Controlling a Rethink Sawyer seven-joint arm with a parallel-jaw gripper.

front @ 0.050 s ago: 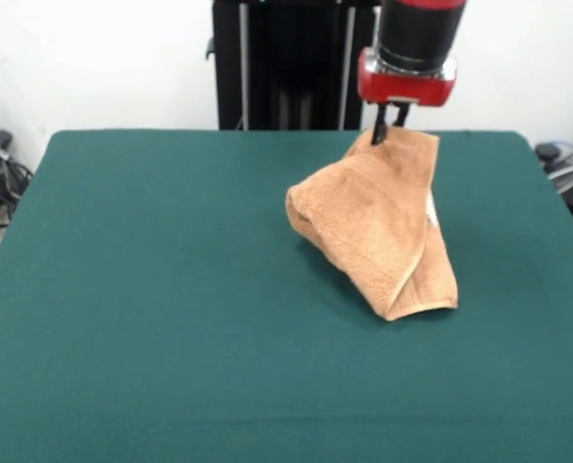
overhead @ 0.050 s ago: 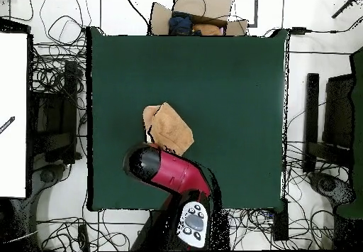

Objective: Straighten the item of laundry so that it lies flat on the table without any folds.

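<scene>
Fingers (front @ 0.050 s ago: 388,132) pinched on towel (front @ 0.050 s ago: 383,227) top corner, lifting it. Towel hangs folded, lower end on counter (front @ 0.050 s ago: 151,289), right of centre. You've got flattening left.

The dark green worktop (front @ 0.050 s ago: 151,289) carries only a peach-orange towel (front @ 0.050 s ago: 383,227), bunched and folded. Its lower end rests on the felt just below the tool (front @ 0.050 s ago: 391,130).
</scene>
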